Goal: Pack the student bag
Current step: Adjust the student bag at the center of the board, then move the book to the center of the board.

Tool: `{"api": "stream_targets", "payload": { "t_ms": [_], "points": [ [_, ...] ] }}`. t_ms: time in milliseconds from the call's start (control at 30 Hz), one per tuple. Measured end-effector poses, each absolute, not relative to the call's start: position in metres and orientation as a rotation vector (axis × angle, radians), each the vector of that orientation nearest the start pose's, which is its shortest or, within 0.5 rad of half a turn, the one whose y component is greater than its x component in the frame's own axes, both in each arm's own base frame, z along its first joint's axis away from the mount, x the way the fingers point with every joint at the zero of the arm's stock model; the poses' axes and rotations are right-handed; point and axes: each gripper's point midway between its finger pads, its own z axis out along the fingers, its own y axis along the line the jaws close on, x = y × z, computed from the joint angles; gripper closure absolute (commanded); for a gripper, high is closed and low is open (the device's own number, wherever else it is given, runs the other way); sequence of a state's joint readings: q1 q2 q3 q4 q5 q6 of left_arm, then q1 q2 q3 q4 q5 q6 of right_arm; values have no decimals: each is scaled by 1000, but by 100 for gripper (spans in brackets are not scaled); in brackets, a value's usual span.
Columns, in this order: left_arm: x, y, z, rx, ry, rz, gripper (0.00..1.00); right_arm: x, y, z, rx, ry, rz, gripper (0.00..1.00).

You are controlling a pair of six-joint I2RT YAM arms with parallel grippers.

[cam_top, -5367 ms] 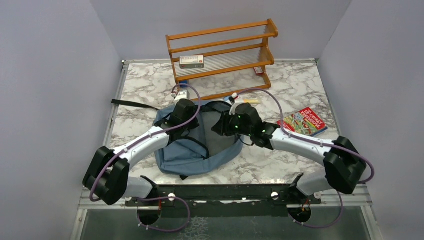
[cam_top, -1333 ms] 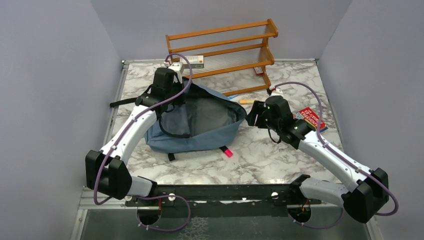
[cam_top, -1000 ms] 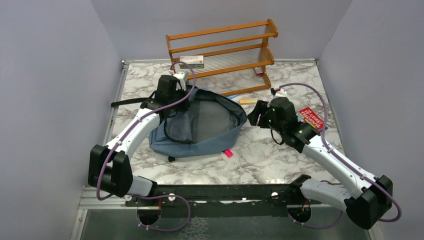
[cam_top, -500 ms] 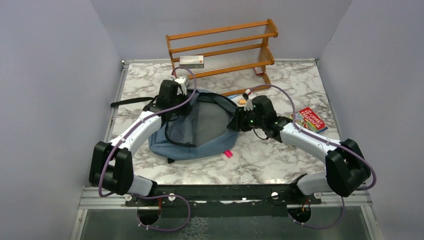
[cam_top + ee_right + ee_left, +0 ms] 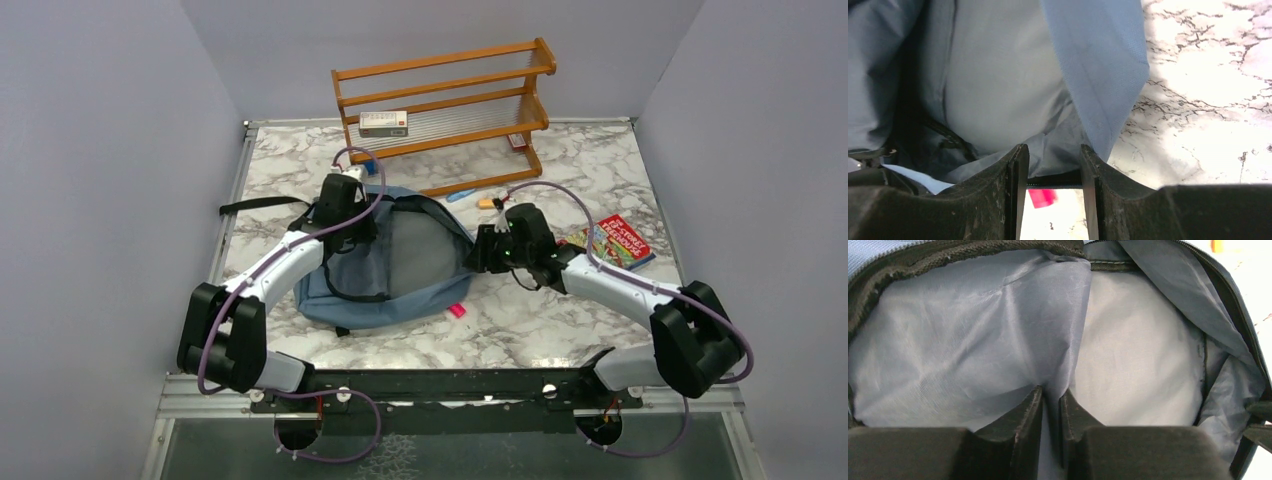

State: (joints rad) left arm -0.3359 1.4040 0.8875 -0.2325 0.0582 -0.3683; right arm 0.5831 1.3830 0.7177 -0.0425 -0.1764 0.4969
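The dusty-blue student bag (image 5: pixel 400 275) lies in the middle of the table with its mouth open and grey lining showing. My left gripper (image 5: pixel 345 205) is at the bag's far left rim, shut on a fold of the lining (image 5: pixel 1068 330); its fingertips (image 5: pixel 1051 395) pinch the fabric. My right gripper (image 5: pixel 483 250) is at the bag's right rim. In the right wrist view its fingers (image 5: pixel 1050 165) stand apart with the black zipper edge (image 5: pixel 1054 179) running across the gap, and blue fabric (image 5: pixel 1098 60) hangs just ahead.
A pink item (image 5: pixel 456 311) lies on the marble by the bag's near edge, also below the right jaws (image 5: pixel 1042 197). A colourful book (image 5: pixel 610 243) lies right. A wooden rack (image 5: pixel 445 100) with a box (image 5: pixel 384 123) stands behind. An orange item (image 5: pixel 487 203) and a blue pen (image 5: pixel 462 195) lie near it.
My right gripper has swung left from just right of the bag to the bag's right rim. My left gripper has come down and nearer with the bag's rim, and the lifted bag has sunk lower.
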Motion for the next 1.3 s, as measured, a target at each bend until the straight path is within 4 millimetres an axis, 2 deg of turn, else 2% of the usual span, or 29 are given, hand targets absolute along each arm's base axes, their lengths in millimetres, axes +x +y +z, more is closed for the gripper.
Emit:
{"api": "stream_targets", "payload": {
  "t_ms": [133,267,467,633,833,967,1067,1100,1167,1300],
  "points": [
    [345,-148,115,-25,2338,-434,57,274,243,108,-212,2304,786,49],
    [350,-153,132,-9,2304,-459,49,278,241,139,-200,2219,790,45],
    [360,-164,172,34,2214,-531,43,290,215,172,-71,2135,659,39],
    [361,-170,187,66,2181,-569,43,296,189,177,47,2136,519,32],
    [359,-179,193,100,2170,-624,42,301,165,169,154,2177,358,22],
    [362,-183,204,115,2144,-650,42,311,150,163,214,2208,285,21],
    [365,-190,212,135,2123,-672,42,327,117,158,326,2217,231,20],
    [365,-191,213,139,2120,-676,42,331,102,157,371,2214,211,17],
    [366,-194,214,149,2117,-683,42,338,74,156,464,2203,174,13],
    [364,-201,211,174,2124,-703,42,349,22,159,647,2155,97,12]
  ]
}}
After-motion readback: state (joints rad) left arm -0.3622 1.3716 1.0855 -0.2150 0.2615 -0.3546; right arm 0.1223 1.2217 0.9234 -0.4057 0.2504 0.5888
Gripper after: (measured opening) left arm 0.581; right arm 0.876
